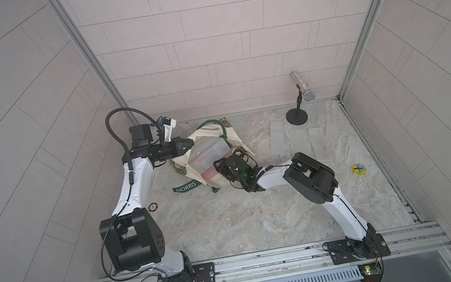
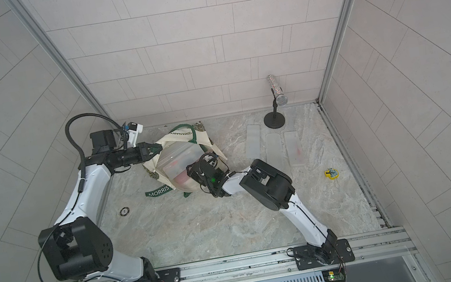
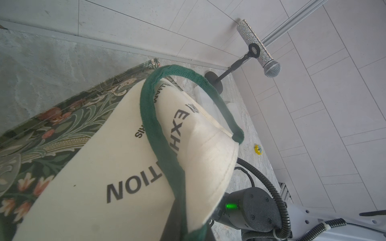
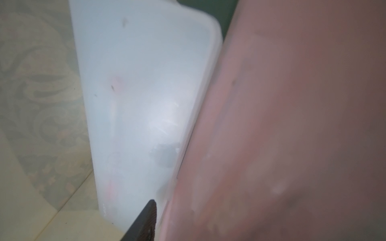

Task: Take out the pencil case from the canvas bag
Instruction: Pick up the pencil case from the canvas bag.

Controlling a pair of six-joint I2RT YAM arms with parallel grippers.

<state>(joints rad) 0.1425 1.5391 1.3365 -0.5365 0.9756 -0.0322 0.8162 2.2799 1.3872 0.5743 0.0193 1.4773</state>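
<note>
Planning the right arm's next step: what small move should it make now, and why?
Probably close the right gripper on the frosted pencil case: its finger appears to sit between it and a pink case inside the canvas bag, whose strap the left gripper pinches.

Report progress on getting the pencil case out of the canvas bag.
Done: the left gripper is shut on the canvas bag by its rim, holding the mouth open. In hand: the right gripper reaches into the mouth, against the translucent pencil case; a grip isn't clear. Left: pull the case, still inside the bag, out onto the table.
</note>
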